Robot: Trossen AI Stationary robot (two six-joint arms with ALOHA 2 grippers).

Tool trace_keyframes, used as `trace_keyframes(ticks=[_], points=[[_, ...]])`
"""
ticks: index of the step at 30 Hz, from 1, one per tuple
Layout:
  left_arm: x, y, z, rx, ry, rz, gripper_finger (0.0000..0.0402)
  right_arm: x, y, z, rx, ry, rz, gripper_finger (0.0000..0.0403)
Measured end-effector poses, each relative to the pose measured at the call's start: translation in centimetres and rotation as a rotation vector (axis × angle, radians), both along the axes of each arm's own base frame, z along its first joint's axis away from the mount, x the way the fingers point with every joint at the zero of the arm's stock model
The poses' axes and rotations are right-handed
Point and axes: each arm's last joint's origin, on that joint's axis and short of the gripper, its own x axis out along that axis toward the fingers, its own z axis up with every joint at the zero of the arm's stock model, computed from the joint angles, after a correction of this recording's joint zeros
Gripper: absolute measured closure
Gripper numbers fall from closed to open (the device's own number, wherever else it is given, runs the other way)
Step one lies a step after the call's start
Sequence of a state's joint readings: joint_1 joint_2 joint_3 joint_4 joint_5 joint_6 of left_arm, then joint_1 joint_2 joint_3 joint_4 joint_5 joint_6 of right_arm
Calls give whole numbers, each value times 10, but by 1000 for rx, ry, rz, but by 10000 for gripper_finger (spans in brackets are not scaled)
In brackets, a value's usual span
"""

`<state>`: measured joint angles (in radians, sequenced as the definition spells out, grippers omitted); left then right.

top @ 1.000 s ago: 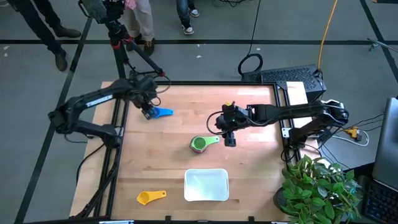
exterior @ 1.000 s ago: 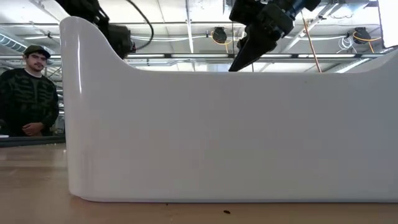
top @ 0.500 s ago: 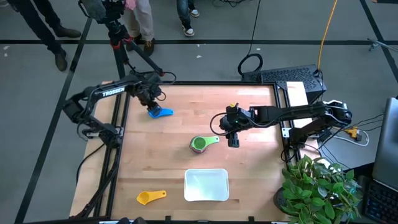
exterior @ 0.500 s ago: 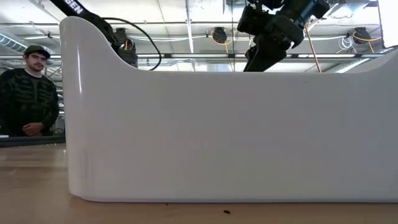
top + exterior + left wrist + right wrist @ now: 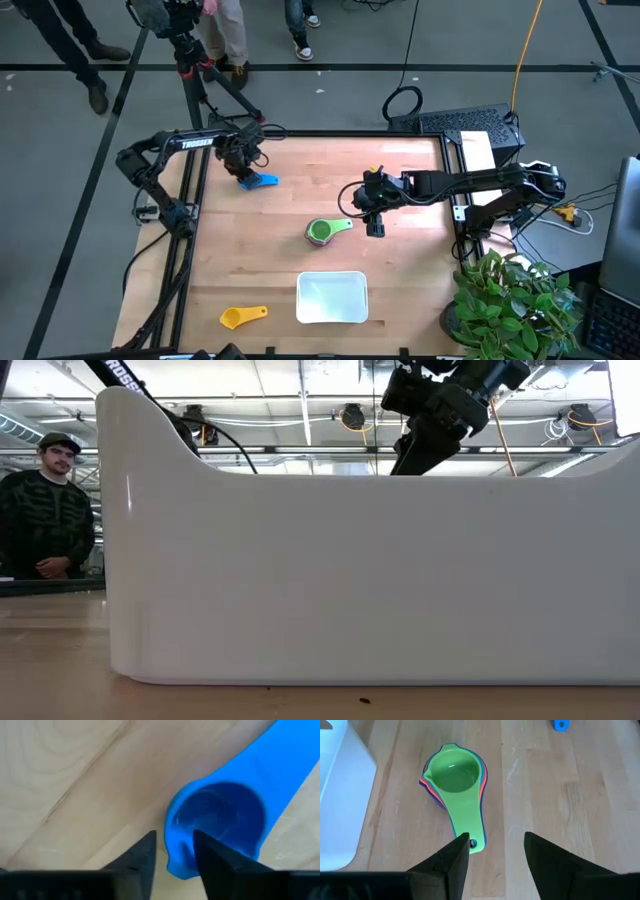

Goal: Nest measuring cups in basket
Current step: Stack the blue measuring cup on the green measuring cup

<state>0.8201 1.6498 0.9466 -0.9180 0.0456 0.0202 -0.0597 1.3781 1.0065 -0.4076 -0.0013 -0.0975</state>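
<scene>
From above we see a pale wooden table [image 5: 400, 300] with a shallow white plastic basket [image 5: 332, 298] at its near edge, nothing in it. A yellow cup [image 5: 240, 317] lies near the near left corner. At the middle sits a nested stack of cups [image 5: 325, 230], green on top. The right gripper [image 5: 372, 222] hovers just beside the stack's handle. The left gripper [image 5: 243, 175] is down at a blue cup [image 5: 260, 181] near the far left corner.

At table height, the basket's smooth glossy wall [image 5: 370, 560] fills the view; a person [image 5: 45, 510] stands behind.

From the left wrist, we find the fingers [image 5: 140, 857] slightly apart, straddling the blue cup's [image 5: 220, 820] rounded rim.

From the right wrist, the fingers [image 5: 451, 862] stand about half open, empty, above the stack [image 5: 457, 782], whose red and blue edges peek under the green.
</scene>
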Motion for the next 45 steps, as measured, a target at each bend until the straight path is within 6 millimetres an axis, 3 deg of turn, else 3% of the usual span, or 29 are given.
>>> trace_keyframes(ticks=[6,12,17,24,31,39,45], points=[[0,-1,0,-16,-11,39,386,0,0,0,0,0,0,220],[0,-5,2,-112,-34,132,393,0,0,0,-5,-4,-4,220],[4,-19,25,-150,-62,190,393,6,-2,5,-61,-78,-15,220],[30,-66,76,-117,-223,204,393,14,-2,15,-107,-203,18,220],[64,-114,109,-96,-346,190,393,19,2,18,-144,-258,62,220],[89,-137,111,-66,-420,240,393,23,11,26,-185,-314,114,216],[106,-145,102,-68,-456,249,393,25,10,24,-198,-316,90,168]])
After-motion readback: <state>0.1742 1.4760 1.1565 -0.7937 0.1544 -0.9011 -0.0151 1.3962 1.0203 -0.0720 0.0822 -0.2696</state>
